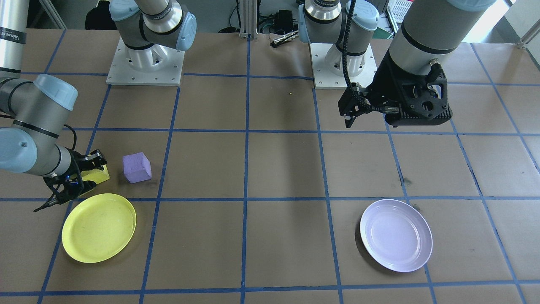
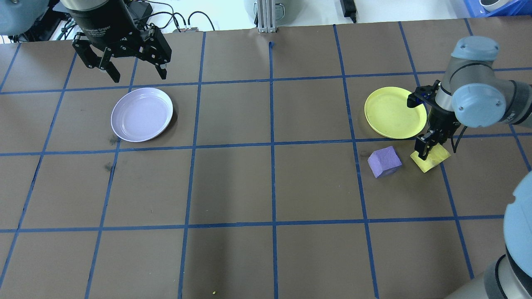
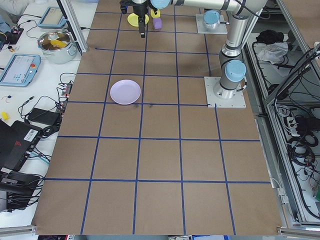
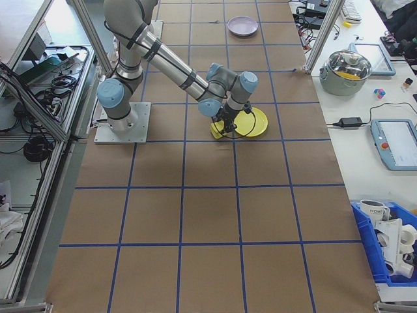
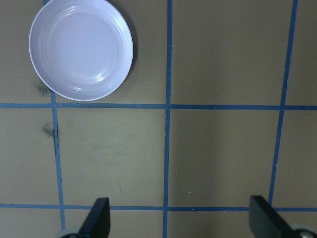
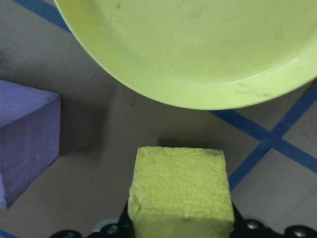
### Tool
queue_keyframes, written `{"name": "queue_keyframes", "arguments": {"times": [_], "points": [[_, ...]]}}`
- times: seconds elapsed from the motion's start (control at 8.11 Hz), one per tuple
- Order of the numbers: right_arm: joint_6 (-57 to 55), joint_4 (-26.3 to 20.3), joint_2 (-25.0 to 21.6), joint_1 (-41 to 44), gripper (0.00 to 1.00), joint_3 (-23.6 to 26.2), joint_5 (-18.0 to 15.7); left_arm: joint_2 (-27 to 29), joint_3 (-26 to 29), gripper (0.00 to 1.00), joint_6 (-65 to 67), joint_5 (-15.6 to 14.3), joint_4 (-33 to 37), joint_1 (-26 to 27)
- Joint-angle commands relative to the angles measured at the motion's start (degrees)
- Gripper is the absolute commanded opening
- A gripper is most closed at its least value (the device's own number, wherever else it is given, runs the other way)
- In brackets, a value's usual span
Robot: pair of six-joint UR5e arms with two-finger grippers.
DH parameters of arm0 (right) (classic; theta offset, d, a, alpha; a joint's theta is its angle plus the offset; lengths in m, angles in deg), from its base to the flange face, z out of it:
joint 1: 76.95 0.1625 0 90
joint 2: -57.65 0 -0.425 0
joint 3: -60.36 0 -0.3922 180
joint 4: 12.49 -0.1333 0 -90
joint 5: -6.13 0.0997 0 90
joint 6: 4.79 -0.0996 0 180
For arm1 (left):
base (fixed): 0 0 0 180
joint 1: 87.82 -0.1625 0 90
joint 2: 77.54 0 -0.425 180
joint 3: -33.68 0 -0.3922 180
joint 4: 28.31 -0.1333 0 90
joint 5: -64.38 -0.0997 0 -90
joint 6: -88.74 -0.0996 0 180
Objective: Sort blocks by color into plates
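The yellow block (image 6: pixel 181 188) sits between the fingers of my right gripper (image 2: pixel 427 151), which is shut on it low over the table, just short of the yellow plate (image 2: pixel 395 112). The purple block (image 2: pixel 384 161) lies on the table right beside it, apart from the gripper. From the front view, the yellow block (image 1: pixel 98 175) shows behind the yellow plate (image 1: pixel 99 228), with the purple block (image 1: pixel 137 167) next to it. My left gripper (image 2: pixel 124 70) hangs open and empty above the table beyond the lavender plate (image 2: pixel 142 114). Both plates are empty.
The brown table carries a blue tape grid. The two arm bases (image 1: pixel 145 61) stand at the robot's edge. A side bench holds a lidded pot (image 4: pixel 348 68), a tablet (image 4: pixel 394 143) and a blue bin of mugs (image 4: pixel 391 241).
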Motion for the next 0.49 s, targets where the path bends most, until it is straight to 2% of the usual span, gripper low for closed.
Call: {"name": "queue_keyframes", "arguments": {"times": [0.0,0.12,0.37], "points": [[-0.58,-6.51,-0.63,0.04,0.0,-8.74,3.2,-0.09,0.05,1.0,0.06,-0.33,0.03,0.0],[-2.24,-8.81,-0.63,0.22,0.0,-12.88,5.14,-0.09,-0.04,1.0,0.06,-0.42,0.03,0.0],[-10.83,-8.05,0.59,0.66,0.0,-15.29,9.97,-0.1,-0.21,1.0,0.06,-0.24,-0.49,0.0]]}}
